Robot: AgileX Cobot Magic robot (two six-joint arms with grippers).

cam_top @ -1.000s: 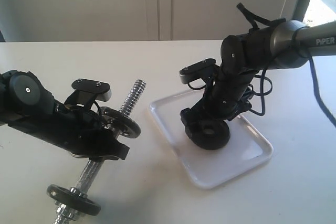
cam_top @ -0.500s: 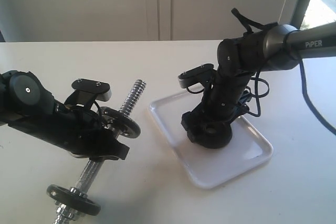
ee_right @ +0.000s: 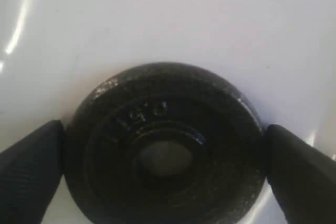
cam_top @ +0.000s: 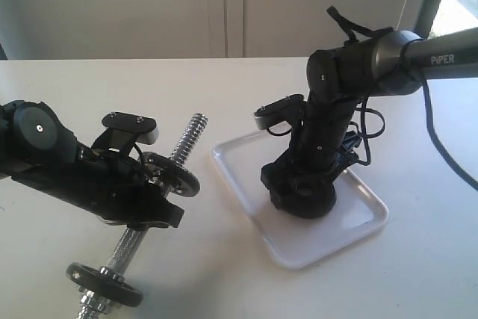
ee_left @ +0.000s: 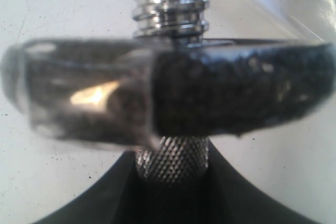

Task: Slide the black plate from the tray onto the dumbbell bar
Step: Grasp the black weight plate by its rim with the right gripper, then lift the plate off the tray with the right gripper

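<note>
The black plate (cam_top: 303,201) (ee_right: 163,150) lies flat in the white tray (cam_top: 328,235). My right gripper (cam_top: 300,184) (ee_right: 164,157) points down over it, a finger (ee_right: 31,166) pressed to the rim on each side, so it is shut on the plate. The dumbbell bar (cam_top: 191,134) (ee_left: 170,3) slants across the table's left side. My left gripper (cam_top: 149,213) (ee_left: 173,182) is shut on its knurled middle. A black disc (cam_top: 178,175) (ee_left: 241,93) backed by a silver nut (ee_left: 79,93) sits just past the fingers, below the bare threaded end.
Another black disc (cam_top: 104,283) with a nut sits on the bar's near end by the table's front edge. The tray's raised rim (cam_top: 224,162) faces the bar's threaded end. White cabinet doors (cam_top: 224,5) stand behind the table.
My right gripper has sunk lower over the black plate and its jaws have closed in on the rim. The left arm and the bar have stayed still.
</note>
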